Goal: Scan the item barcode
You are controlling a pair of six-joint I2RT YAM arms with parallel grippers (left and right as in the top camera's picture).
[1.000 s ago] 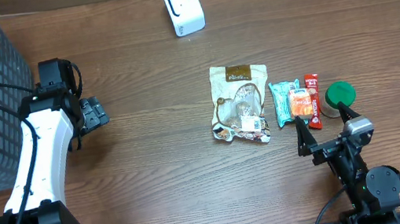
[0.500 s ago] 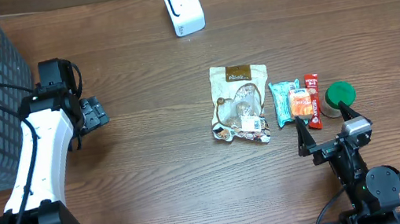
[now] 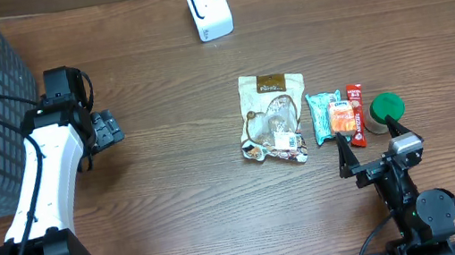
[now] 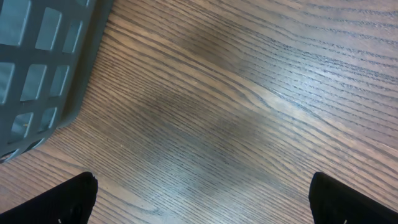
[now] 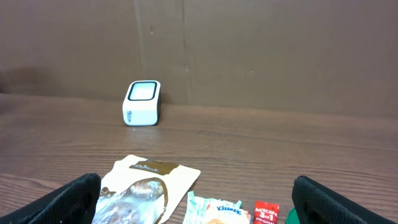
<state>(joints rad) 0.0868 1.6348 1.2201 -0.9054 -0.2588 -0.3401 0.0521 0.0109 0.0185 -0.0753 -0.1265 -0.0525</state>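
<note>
Overhead shows you the left claw and right claw open and empty, with the pouch at ten o'clock of the right one, likely light, crinkly and slippery, so pinch its sealed top edge.

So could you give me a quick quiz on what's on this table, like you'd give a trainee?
1. In a few words: which packet lies nearest the white scanner?
2. Which thing lies closest to the right claw? A) the grey basket B) the green-lidded jar C) the white scanner
3. True or false: the left claw and the right claw are both open and hold nothing.
Key: 1 the beige snack bag; 2 B; 3 true.
</note>
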